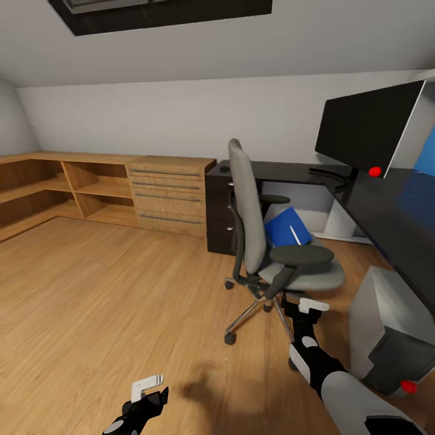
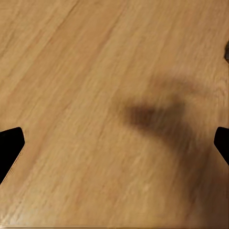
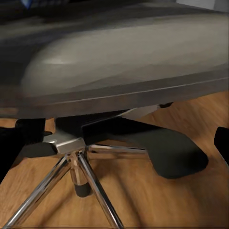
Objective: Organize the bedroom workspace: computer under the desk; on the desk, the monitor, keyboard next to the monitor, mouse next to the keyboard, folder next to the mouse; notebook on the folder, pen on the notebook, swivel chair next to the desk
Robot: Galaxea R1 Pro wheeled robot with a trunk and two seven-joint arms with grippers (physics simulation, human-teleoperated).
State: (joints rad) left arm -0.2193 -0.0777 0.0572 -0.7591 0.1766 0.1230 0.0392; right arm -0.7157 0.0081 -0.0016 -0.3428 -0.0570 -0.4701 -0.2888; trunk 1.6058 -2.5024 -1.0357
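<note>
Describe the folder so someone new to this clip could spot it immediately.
Start at the grey swivel chair standing in front of the black desk. On its seat, propped against the backrest, lies the folder, a flat bright blue rectangle with a thin pale stick lying across it. It is the one vivid blue thing on the chair.

The folder (image 1: 286,228) lies on the swivel chair (image 1: 266,241) at one o'clock, the monitor (image 1: 368,130) on the surface (image 1: 393,205) at two.
</note>
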